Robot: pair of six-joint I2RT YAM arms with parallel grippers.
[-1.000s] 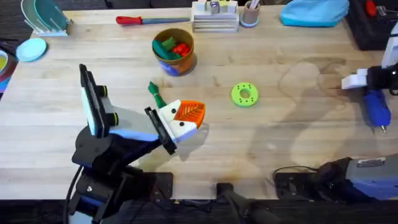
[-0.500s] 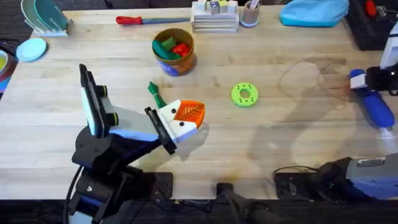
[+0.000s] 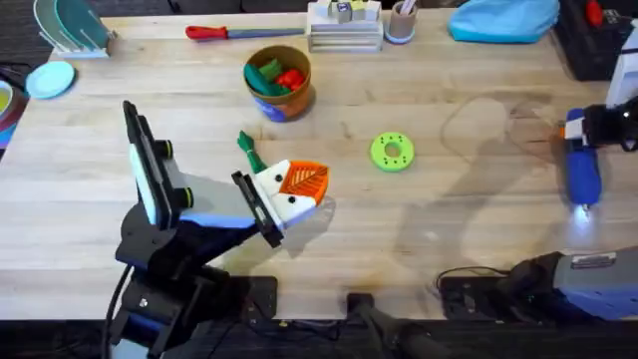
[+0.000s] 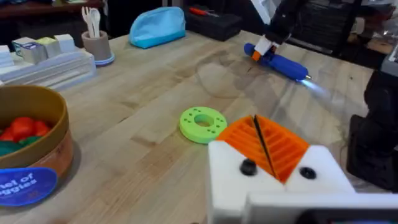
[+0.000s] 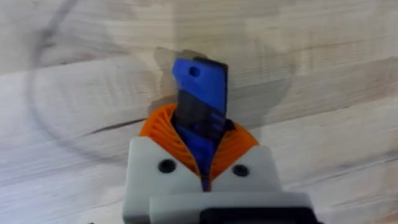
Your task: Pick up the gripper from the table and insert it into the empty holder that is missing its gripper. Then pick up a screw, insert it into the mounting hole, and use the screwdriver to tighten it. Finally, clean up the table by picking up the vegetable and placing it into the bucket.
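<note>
The right gripper (image 5: 200, 135) is clenched on the blue screwdriver (image 5: 200, 84). Its orange pads (image 5: 157, 127) wrap the handle on both sides, and the tool juts straight out beyond the fingertips. From overhead the screwdriver's lit tip hangs over bare table (image 3: 469, 229), pointing toward the table's near edge.

The left gripper (image 3: 304, 179) is well apart from it, across the table. Its orange wedges are pressed together on nothing, and each sits in a white base.

I judge the step in hand to be carrying the driver to the screw. Which black dot on those white bases is the mounting hole, I cannot tell.

To do it well:
- Keep the clamp firm so the handle cannot twist in the pads.
- Line the shaft up with the hole's axis before pressing.
- Let the left arm hold steady.

The vegetable (image 3: 248, 150) lies just behind the left gripper. The bucket (image 3: 284, 102) is farther beyond it, and a lime disc (image 3: 391, 152) lies between the two arms.
</note>
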